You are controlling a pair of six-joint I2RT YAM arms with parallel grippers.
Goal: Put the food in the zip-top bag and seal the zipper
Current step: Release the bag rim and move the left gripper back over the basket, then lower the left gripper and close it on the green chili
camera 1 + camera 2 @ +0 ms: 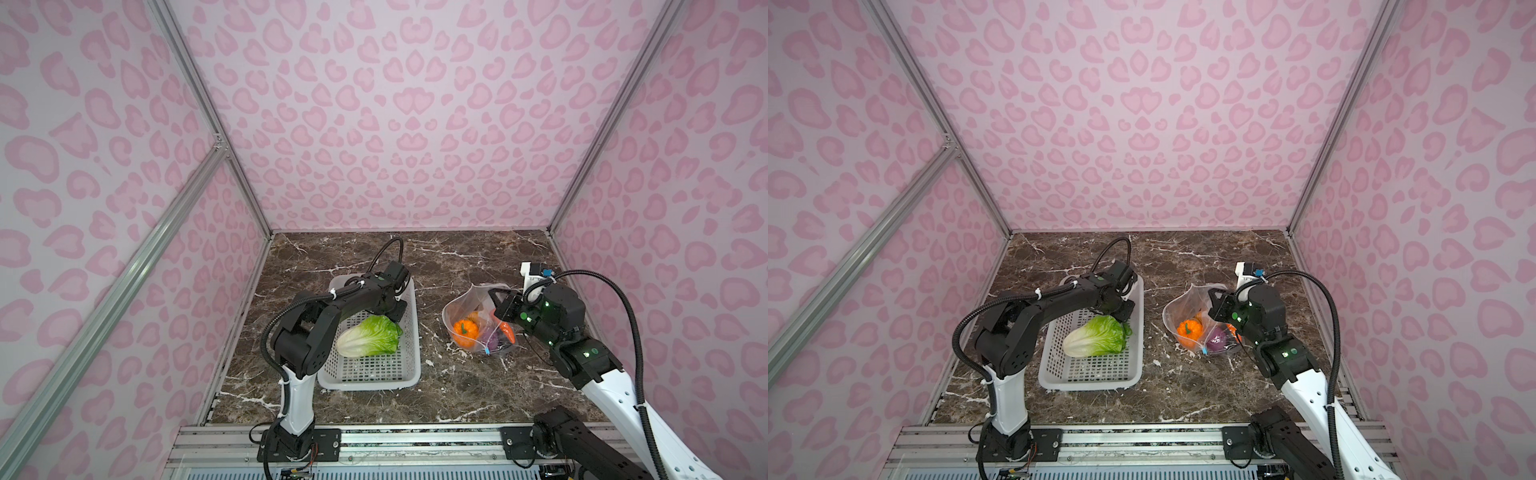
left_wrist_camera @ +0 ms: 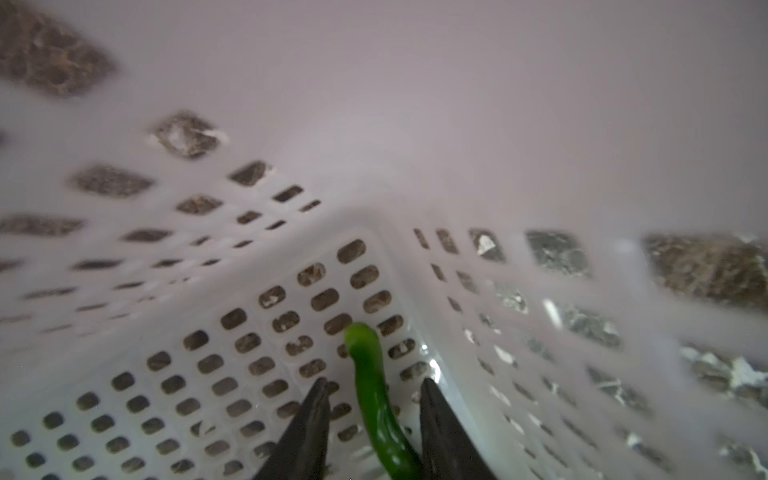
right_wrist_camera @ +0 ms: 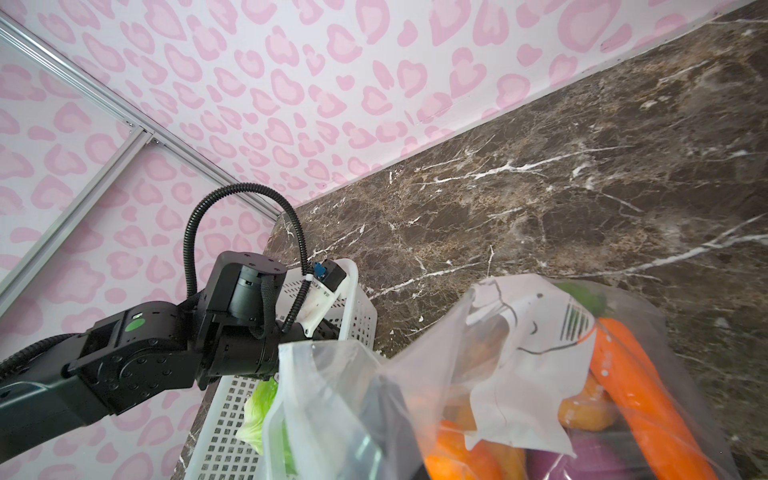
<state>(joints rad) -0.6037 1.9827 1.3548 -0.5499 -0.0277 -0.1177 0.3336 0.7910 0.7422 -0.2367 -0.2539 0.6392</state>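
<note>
A green-white lettuce head (image 1: 370, 336) lies in the white perforated basket (image 1: 370, 384). My left gripper (image 2: 374, 380) is down in the basket's far corner, jaws apart on either side of a small green pepper (image 2: 370, 395); one finger touches it, the other stands off. The clear zip-top bag (image 1: 469, 307) sits on the marble to the right and holds an orange round (image 1: 464, 330), a purple onion (image 1: 1219, 340) and a carrot (image 3: 640, 395). My right gripper (image 1: 494, 297) is shut on the bag's upper mouth edge and holds it open. The zipper's blue slider tab (image 1: 486, 352) hangs at the near end.
The marble tabletop (image 1: 436, 395) is walled in by pink patterned panels on three sides. The left arm (image 1: 332, 307) reaches over the basket's left half. An aluminium rail (image 1: 415, 440) runs along the front edge.
</note>
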